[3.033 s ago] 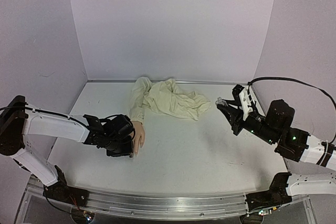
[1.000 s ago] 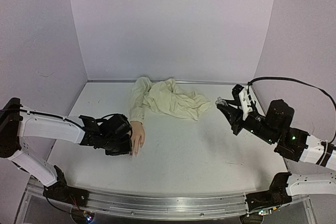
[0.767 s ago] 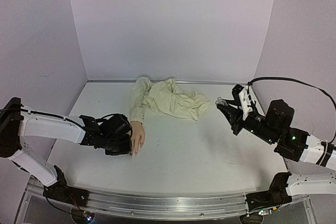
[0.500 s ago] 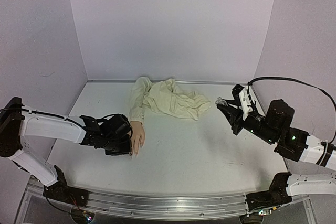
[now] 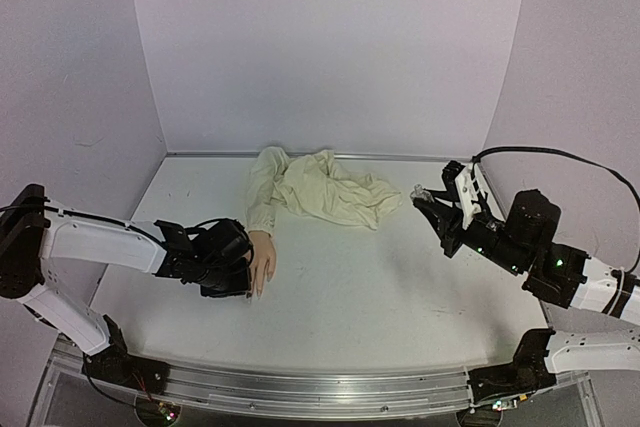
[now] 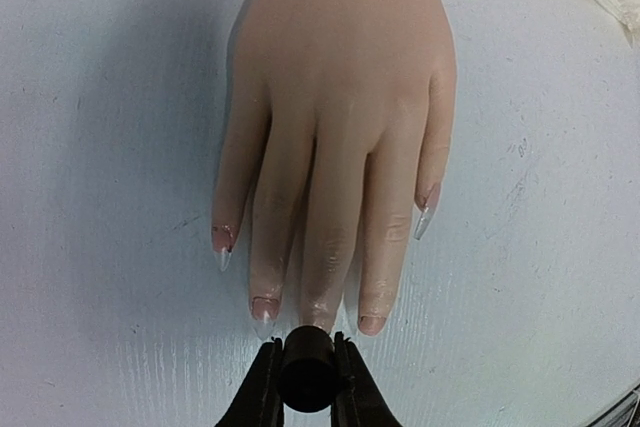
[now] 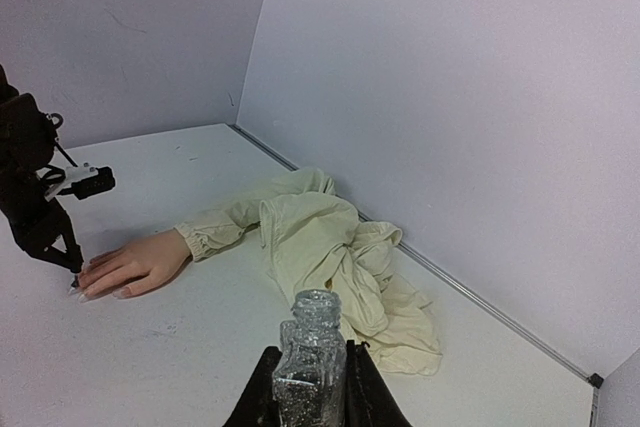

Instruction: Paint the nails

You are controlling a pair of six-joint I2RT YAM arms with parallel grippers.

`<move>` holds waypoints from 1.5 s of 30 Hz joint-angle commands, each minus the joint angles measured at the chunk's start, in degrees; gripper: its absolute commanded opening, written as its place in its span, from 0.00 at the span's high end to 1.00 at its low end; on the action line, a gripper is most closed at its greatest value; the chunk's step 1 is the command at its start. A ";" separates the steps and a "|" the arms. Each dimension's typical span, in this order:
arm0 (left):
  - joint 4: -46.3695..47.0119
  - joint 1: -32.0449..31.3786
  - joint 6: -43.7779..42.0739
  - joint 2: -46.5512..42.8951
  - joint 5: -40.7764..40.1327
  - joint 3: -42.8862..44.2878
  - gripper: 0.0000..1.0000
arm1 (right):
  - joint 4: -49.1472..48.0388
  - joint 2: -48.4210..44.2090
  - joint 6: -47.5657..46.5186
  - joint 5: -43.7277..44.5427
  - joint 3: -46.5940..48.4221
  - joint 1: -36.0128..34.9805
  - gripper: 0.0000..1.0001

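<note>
A pale peach mannequin hand [image 6: 335,127] lies palm down on the white table, fingers toward me; it also shows in the top view [image 5: 263,257] and the right wrist view [image 7: 135,263]. Its nails [image 6: 263,309] are long, clear and pointed. My left gripper [image 6: 306,372] is shut on a dark round brush cap [image 6: 306,367], right at the middle fingertip, whose nail it hides. My right gripper [image 7: 310,387] is shut on an open glittery polish bottle [image 7: 312,357], held upright above the table at the right [image 5: 428,199].
A crumpled cream sleeve and cloth [image 5: 320,187] runs from the hand's wrist to the back wall; it also shows in the right wrist view [image 7: 330,247]. Lilac walls close in the table at the back and both sides.
My left gripper has shifted slightly at the fingertips of the mannequin hand. The right arm and the bottle have not moved.
</note>
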State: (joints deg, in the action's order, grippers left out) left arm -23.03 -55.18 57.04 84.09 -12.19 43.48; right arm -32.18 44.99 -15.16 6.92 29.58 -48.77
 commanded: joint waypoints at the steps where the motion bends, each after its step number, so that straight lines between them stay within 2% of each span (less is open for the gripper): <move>1: 0.34 0.33 -0.26 0.28 -0.15 1.56 1.00 | -4.64 -0.54 0.74 0.33 -0.05 0.42 1.00; 45: 0.70 -0.36 2.02 -0.49 2.26 -0.68 1.00 | -4.74 -0.54 0.90 -0.15 -0.13 0.36 1.00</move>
State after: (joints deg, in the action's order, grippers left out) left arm -22.96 -55.20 58.57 84.20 -10.07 43.33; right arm -32.21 44.99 -15.14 6.85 29.58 -48.75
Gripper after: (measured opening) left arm 0.150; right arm 0.173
